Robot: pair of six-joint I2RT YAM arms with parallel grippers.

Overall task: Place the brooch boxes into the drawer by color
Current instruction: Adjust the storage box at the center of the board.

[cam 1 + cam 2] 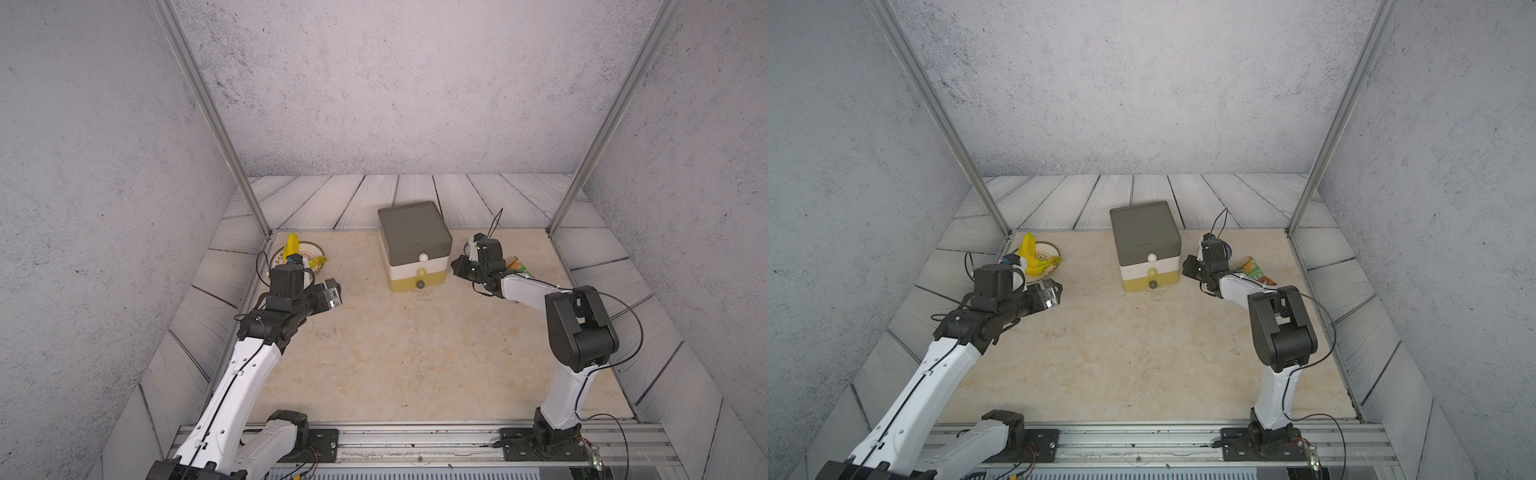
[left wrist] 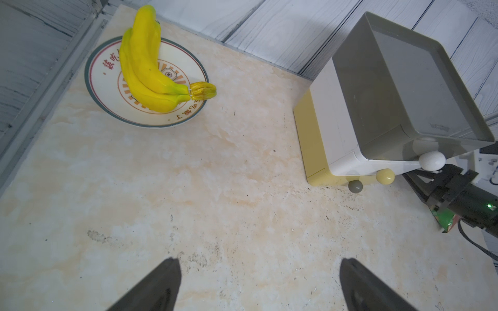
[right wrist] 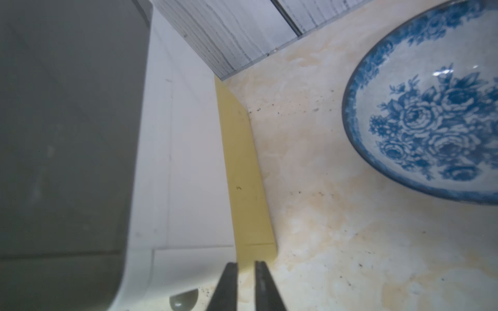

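Drawer [image 1: 415, 245] stands far centre on the counter [image 1: 395, 353], all tiers shut; no brooch boxes show. Left fingers [image 2: 159, 290] apart over bare counter; right fingers [image 3: 226, 290] almost together, empty, by the drawer's right near corner. Likely light, slide-prone plastic: pinch a knob [image 1: 423, 257].

Marbled tabletop [image 1: 395, 353], drawer [image 1: 413, 232], plate [image 2: 105, 88], floral bowl [image 3: 420, 121], snack packet [image 1: 1252, 268]

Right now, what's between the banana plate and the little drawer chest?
Nothing. In the left wrist view, the marble tabletop between the plate holding the bananas and the three-tier drawer chest is bare.
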